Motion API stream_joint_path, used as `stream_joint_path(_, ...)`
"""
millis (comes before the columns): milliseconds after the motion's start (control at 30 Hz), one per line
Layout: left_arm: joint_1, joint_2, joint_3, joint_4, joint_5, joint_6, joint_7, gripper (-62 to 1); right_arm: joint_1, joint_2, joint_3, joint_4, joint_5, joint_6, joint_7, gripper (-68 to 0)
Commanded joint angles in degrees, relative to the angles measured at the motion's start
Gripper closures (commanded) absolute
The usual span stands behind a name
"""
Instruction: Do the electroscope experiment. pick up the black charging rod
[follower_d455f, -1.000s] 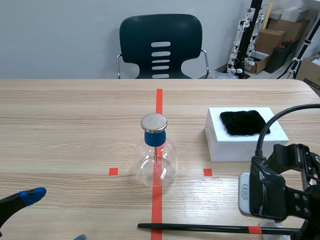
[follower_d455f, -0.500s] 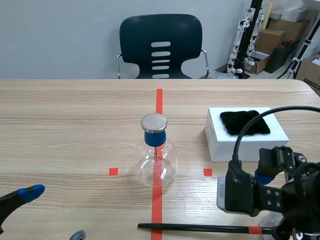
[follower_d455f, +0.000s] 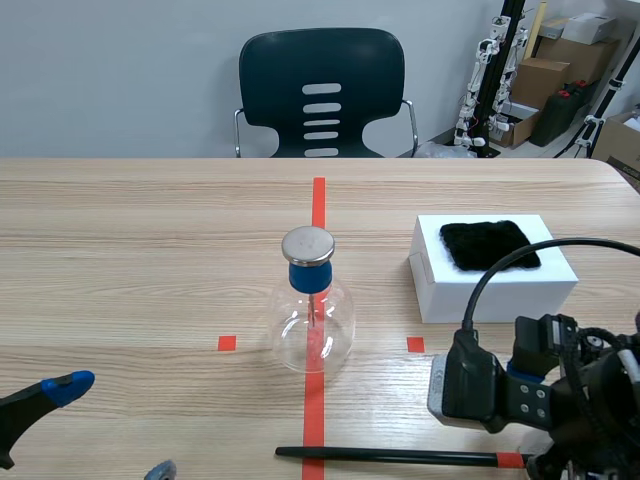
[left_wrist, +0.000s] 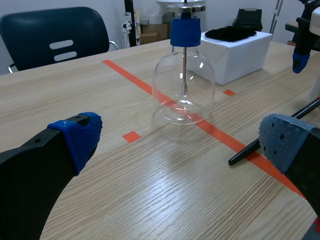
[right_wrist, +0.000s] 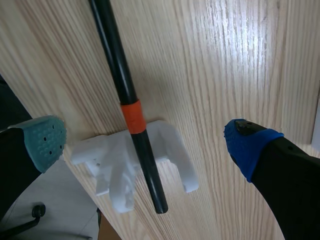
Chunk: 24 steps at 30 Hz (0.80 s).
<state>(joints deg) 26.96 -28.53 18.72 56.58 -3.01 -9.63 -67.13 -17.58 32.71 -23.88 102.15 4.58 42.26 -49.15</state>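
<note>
The thin black charging rod (right_wrist: 116, 60) is not yet gripped; it is seen lying under the wide-spread right tool (right_wrist: 147, 142).

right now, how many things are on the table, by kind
black rod: 1
glass flask: 1
white box: 1
black cloth: 1
white rod stand: 1
total: 5

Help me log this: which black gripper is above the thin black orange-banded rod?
The right gripper, open, pads flanking the thin black rod on its white stand; the left gripper sits apart.
</note>
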Motion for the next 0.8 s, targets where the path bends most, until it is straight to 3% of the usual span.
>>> stream_joint_path(0, -0.81, 0.59, 0.42, -0.98, -0.35, -0.11, -1.05, -62.3, 1.79, 0.11, -1.7, -1.14, 0.15, 0.46, 0.02, -67.9)
stream_joint_path(267, -4.0, 1.2, 1.95, -6.32, -0.37, -0.11, -5.55, -62.3, 4.94, 0.15, -6.62, -4.35, -3.06, 0.46, 2.36, -67.9)
stream_joint_path(400, -4.83, 1.2, 1.95, -6.82, -0.37, -0.11, -5.49, -62.3, 4.92, 0.13, -6.69, -4.35, -2.99, 0.46, 2.36, -63.1)
stream_joint_path(767, -6.29, 1.22, 1.95, -7.78, -0.37, -0.15, -5.84, -62.3, 4.92, 0.33, -6.69, -6.05, -2.99, 0.46, 2.6, -62.9)
